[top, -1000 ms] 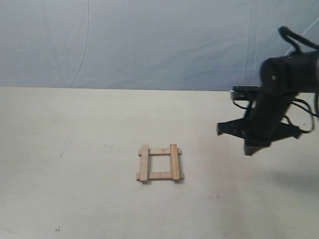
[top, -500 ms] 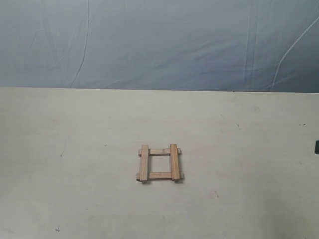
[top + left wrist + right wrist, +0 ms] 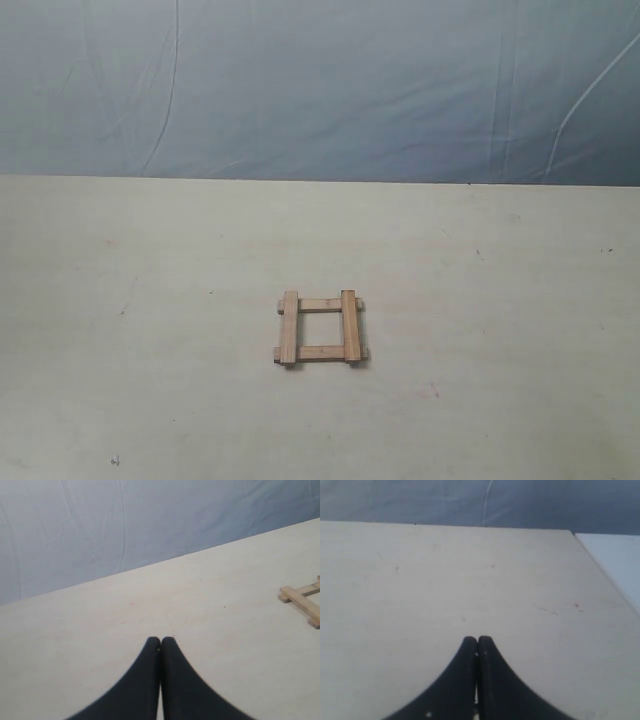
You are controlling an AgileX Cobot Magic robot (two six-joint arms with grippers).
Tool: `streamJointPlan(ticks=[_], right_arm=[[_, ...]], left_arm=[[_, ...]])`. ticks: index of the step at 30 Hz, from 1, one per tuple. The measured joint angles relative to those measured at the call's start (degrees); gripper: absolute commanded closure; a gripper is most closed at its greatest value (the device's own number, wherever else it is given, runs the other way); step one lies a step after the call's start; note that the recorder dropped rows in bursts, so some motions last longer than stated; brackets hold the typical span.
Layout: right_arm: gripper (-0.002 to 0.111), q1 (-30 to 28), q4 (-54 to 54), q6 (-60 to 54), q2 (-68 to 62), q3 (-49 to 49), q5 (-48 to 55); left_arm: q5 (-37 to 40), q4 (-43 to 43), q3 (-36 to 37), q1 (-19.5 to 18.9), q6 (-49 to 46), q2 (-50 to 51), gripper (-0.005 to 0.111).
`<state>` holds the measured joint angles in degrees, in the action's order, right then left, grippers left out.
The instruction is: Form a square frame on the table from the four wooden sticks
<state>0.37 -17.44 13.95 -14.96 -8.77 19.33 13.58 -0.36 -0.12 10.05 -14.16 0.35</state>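
Note:
The four wooden sticks lie joined as a small square frame in the middle of the pale table, two slats resting across the other two at the corners. A corner of the square frame shows at the edge of the left wrist view. My left gripper is shut with nothing between its black fingers, well away from the frame. My right gripper is also shut and empty over bare tabletop. Neither arm appears in the exterior view.
A blue-grey fabric backdrop hangs behind the table's far edge. In the right wrist view the table's side edge meets a white surface.
The right arm, which hung over the table's right side a second ago, has withdrawn out of the exterior view. The square frame has not moved.

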Motion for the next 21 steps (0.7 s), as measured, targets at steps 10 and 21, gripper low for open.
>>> streamJointPlan(ticks=[10,21], right_arm=[[0.109,-0.6,4.3,0.0,14.5,8.5,-0.4],[0.109,-1.0,5.8,-2.3,14.5,8.5,0.1]], left_arm=[[-1.6,16.2,0.0,-5.4,3.3,0.0,0.107],[0.3,-10.3,0.0,-6.1,6.4,-0.1,0.107]])
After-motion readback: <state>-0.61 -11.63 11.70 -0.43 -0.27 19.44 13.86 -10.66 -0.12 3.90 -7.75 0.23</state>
